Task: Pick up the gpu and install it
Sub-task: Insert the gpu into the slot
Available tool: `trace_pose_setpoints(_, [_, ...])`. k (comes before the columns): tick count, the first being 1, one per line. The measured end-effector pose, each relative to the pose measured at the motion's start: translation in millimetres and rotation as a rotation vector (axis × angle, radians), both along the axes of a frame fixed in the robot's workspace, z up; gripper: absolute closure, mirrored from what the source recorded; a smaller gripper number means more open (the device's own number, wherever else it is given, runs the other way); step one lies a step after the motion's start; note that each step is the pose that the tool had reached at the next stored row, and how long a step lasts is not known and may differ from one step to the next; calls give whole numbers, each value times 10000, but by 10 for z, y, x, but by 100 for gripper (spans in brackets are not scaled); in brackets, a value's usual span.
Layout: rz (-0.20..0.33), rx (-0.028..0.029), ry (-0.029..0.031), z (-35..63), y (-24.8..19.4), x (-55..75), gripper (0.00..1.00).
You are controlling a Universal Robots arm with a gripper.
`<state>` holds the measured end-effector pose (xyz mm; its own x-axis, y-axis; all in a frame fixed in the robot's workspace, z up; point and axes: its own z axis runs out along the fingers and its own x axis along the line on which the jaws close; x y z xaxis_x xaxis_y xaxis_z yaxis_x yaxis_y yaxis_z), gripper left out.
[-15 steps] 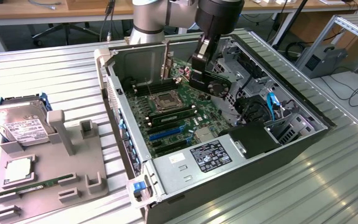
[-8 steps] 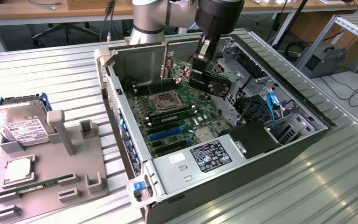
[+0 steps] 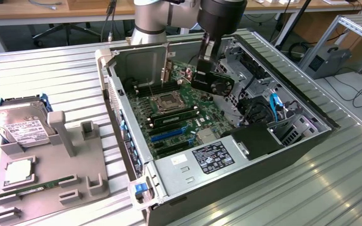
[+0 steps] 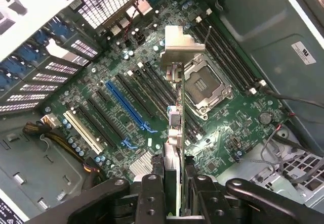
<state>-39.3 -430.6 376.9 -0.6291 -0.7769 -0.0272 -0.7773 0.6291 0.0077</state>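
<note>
The gpu (image 3: 221, 84) hangs inside the open computer case (image 3: 130, 117), above the green motherboard (image 3: 176, 113). Its black shroud and round fan face the exterior camera. My gripper (image 3: 203, 70) is shut on its upper edge. In the wrist view the gpu (image 4: 172, 133) shows edge-on, with the silver bracket (image 4: 178, 44) at the far end, clamped between my gripper (image 4: 174, 198) fingers (image 4: 152, 196). It hovers over the black slots beside the CPU socket (image 4: 205, 85). The blue expansion slot (image 4: 126, 107) lies apart from the card, to one side of it.
The case lies on its side on a ribbed metal table (image 3: 55, 75). A grey fixture (image 3: 55, 174) at the exterior view's left holds a hard drive (image 3: 19, 123), a CPU (image 3: 19, 172) and a RAM stick (image 3: 36, 188). Drive cages and cables (image 3: 275, 106) crowd the case's right side.
</note>
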Motion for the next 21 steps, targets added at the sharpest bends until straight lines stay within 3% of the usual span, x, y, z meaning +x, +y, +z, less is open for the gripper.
trace_pose_setpoints(3, [1002, 1, 0, 0, 0, 0, 74])
trace_pose_setpoints(6, [2493, 0, 0, 0, 0, 0, 74])
trace_pose_setpoints(10, [3518, 0, 0, 0, 0, 0, 74])
trace_pose_setpoints(13, [4568, 1, 0, 0, 0, 0, 74])
trace_pose_setpoints(21, [4880, 0, 0, 0, 0, 0, 74])
